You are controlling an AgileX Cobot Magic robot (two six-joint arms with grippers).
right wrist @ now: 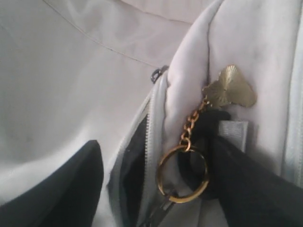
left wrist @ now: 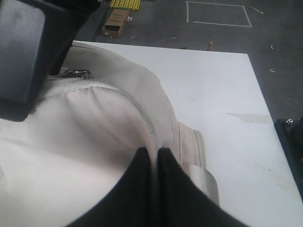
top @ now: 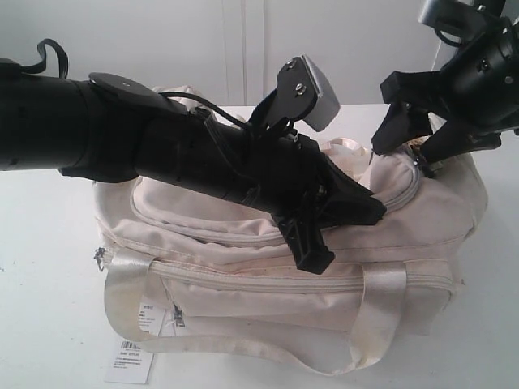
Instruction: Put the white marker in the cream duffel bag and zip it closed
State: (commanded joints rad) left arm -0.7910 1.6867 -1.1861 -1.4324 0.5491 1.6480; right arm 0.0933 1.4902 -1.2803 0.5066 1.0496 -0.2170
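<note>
The cream duffel bag [top: 243, 267] lies on the white table, its curved top zipper [left wrist: 144, 113] running along the flap. My left gripper [top: 361, 211] reaches across the bag and is shut on a fold of the flap's cream fabric [left wrist: 155, 153]. At the bag's right end my right gripper [top: 418, 146] hangs open. Its fingers straddle the gold ring [right wrist: 182, 172] and chain of the gold zipper charm [right wrist: 232, 87] without touching them. A short dark gap [right wrist: 135, 165] shows beside the zipper teeth there. The white marker is out of view.
A white paper barcode tag [top: 130, 361] hangs off the bag's front left corner. Shiny strap handles [top: 381, 312] drape over the front pockets. The table's far edge [left wrist: 246, 56] drops to a grey floor with a cardboard box [left wrist: 115, 21].
</note>
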